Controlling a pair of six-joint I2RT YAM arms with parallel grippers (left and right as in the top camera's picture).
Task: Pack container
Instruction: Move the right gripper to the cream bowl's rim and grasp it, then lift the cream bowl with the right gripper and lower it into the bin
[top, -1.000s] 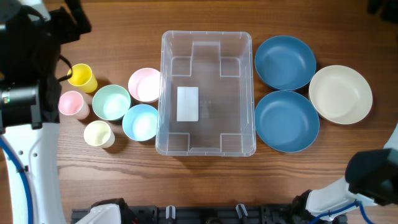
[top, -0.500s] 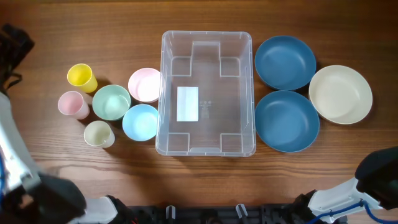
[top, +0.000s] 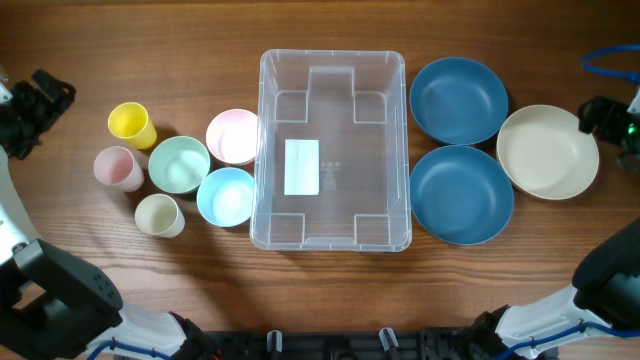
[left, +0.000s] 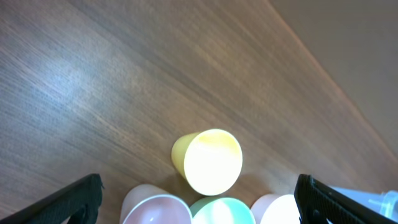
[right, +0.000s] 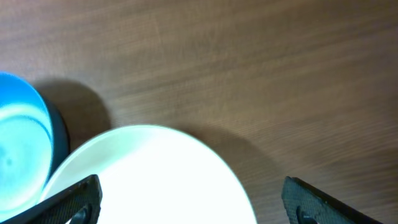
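Black and spread wide, the two jaws of the left gripper (top: 42, 105) hold nothing. It hangs over bare wood at the left edge of the brown wooden table (top: 320, 290), left of a small yellow plastic cup (top: 131, 124). In the left wrist view that yellow cup (left: 208, 160) sits midway between the two fingertips, tilted toward the camera. A small pink plastic cup (left: 155, 208) and a mint-green plastic bowl (left: 221, 210) show along the bottom edge.

The right gripper (top: 598, 118) is open too, its jaws far apart and gripping nothing. It sits at the right edge of the table, right beside the far-right rim of a round cream plastic bowl (top: 548, 152). In the right wrist view the cream bowl (right: 149, 174) fills the space below the fingertips, with a round dark blue plastic bowl (right: 22, 143) at its left.

Seen from overhead, the pink cup (top: 117, 167) stands just near of the yellow one. The mint-green bowl (top: 179, 164) is to its right. A pale pink plastic bowl (top: 233, 136) and a light blue plastic bowl (top: 227, 196) lie against the left wall of the large clear plastic rectangular container (top: 263, 150). A pale yellow plastic cup (top: 158, 214) stands nearest, left of the light blue bowl.

The container sits upright at the middle of the table, holding nothing but the white label (top: 302, 166) on its base. Right of it lie the dark blue bowl (top: 458, 100) and, nearer, a second dark blue plastic bowl (top: 461, 194), with the cream bowl just right of both.
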